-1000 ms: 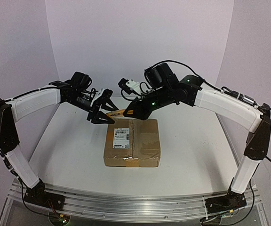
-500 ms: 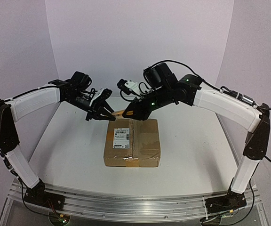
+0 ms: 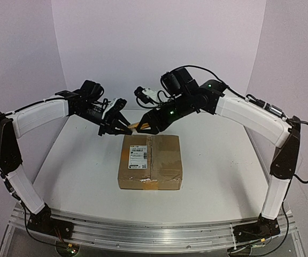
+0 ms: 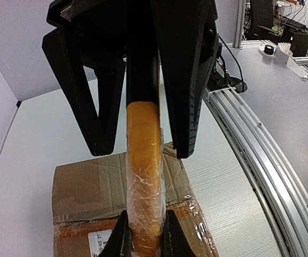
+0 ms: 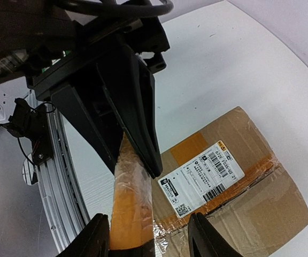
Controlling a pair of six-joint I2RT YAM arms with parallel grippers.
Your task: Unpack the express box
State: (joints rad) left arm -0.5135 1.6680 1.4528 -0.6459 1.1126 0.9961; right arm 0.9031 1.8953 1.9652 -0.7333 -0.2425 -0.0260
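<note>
Express box (image 3: pixel 151 160) lies taped closed mid-counter (image 3: pixel 79 171), white label (image 5: pixel 203 175) on its far-left part. Above its far edge we see the left gripper (image 4: pixel 145 239) clamped tight on an orange bar (image 4: pixel 144 160) wrapped in clear film. Right gripper (image 5: pixel 149 235) has its jaws spread wider than the orange bar. Its upper end turns black; we can't tell what that is. Both wrist views cut off the box.

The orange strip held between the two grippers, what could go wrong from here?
The left gripper pinches the orange strip only with the tips of its jaws; it could slip and drop onto the express box. The right gripper sits nearly tip to tip with it, so they may collide.
</note>
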